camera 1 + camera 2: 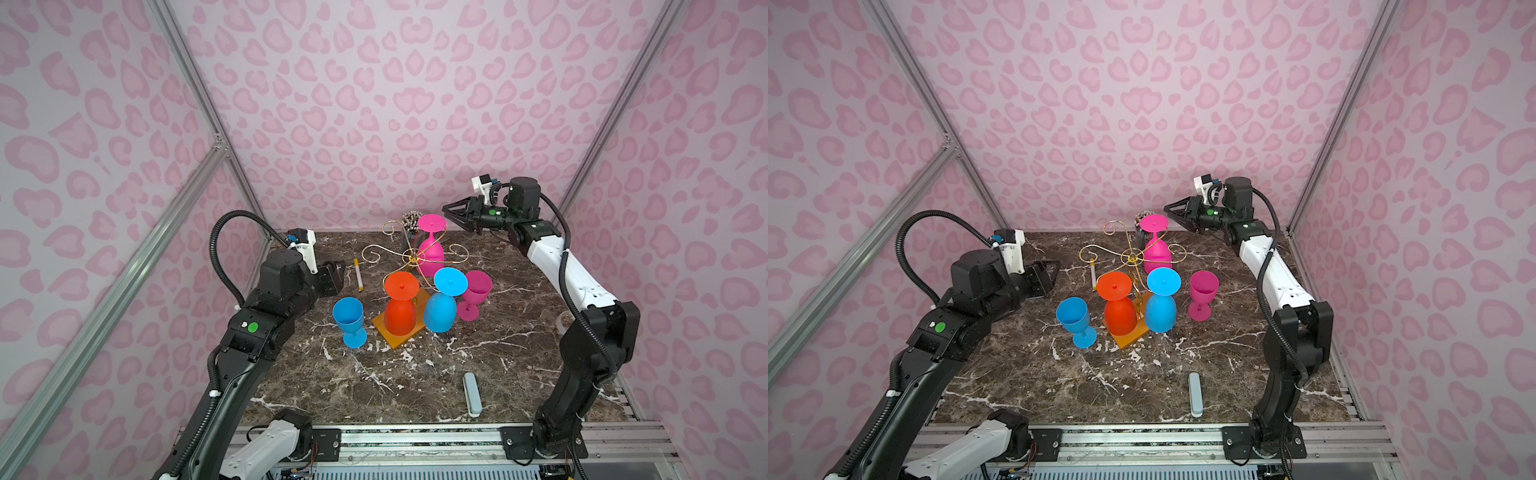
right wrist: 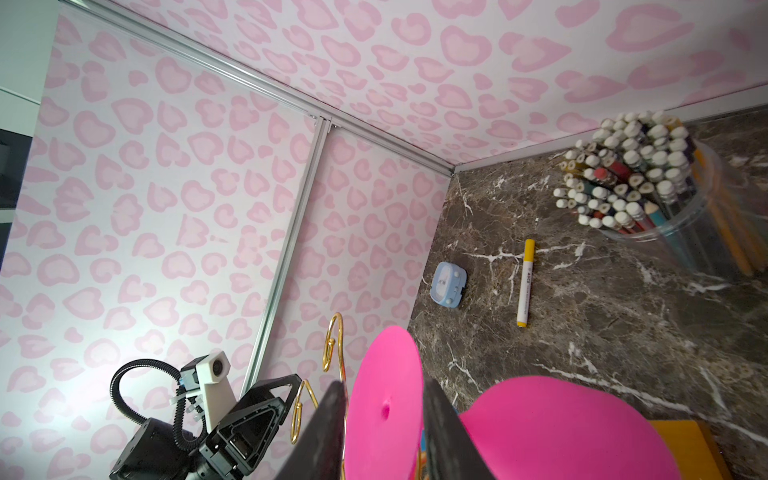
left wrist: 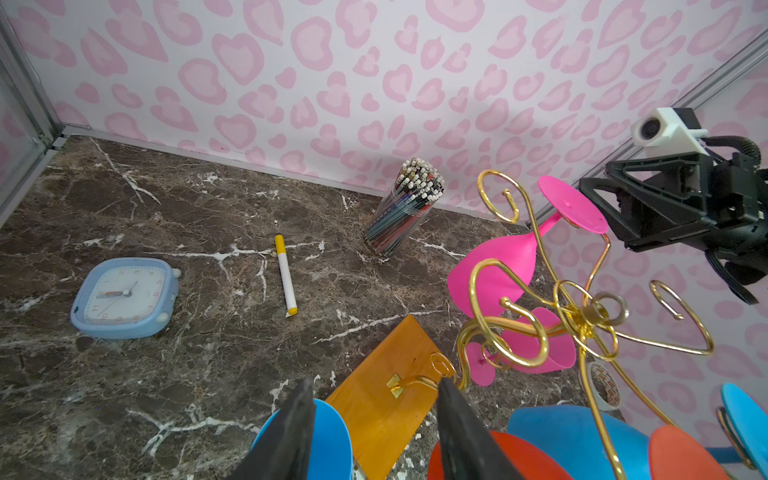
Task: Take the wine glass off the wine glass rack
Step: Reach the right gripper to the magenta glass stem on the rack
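Gold wine glass rack [image 1: 413, 259], three hung glasses [image 1: 431, 251] [image 1: 400, 316] [image 1: 439, 311], two standing glasses [image 1: 348, 313] [image 1: 477, 286], left pincer [image 3: 374, 384] parted, right pincer [image 2: 384, 382] unclear

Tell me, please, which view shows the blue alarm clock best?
The left wrist view: the clock shows its dial plainly. The right wrist view shows it small and distant; both top views miss it.

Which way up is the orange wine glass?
Upside down: the orange wine glass hangs on the rack, foot on top, bowl below.
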Robot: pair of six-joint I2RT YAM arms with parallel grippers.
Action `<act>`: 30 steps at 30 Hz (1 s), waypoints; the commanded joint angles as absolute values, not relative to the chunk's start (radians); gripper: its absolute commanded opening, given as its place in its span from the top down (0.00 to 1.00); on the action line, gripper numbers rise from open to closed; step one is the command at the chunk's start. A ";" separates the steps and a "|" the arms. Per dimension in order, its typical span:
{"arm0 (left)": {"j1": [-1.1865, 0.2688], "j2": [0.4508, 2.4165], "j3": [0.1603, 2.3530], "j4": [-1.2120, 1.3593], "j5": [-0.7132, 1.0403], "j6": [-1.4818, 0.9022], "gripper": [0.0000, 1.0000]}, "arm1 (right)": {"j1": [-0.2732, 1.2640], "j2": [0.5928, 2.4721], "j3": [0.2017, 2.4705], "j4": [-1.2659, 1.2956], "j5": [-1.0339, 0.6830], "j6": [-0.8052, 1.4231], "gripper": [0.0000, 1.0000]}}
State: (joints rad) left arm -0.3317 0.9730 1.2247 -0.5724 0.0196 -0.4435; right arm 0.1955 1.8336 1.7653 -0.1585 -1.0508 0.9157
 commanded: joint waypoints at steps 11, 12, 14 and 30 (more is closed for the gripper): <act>-0.328 0.945 1.203 -0.555 0.021 -0.445 0.50 | 0.213 1.870 1.804 -0.227 -1.055 0.870 0.69; -0.328 0.944 1.201 -0.555 0.020 -0.446 0.50 | 0.213 1.869 1.805 -0.228 -1.055 0.870 0.69; -0.328 0.942 1.202 -0.555 0.021 -0.445 0.50 | 0.214 1.869 1.811 -0.232 -1.056 0.870 0.70; -0.329 0.923 1.185 -0.552 0.013 -0.449 0.50 | 0.227 1.879 1.827 -0.273 -1.058 0.850 0.78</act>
State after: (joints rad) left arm -0.3294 0.9318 1.1893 -0.5743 0.0189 -0.4442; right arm 0.2230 1.8671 1.8175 -0.2794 -1.0508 0.8642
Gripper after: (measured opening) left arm 0.502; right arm 0.222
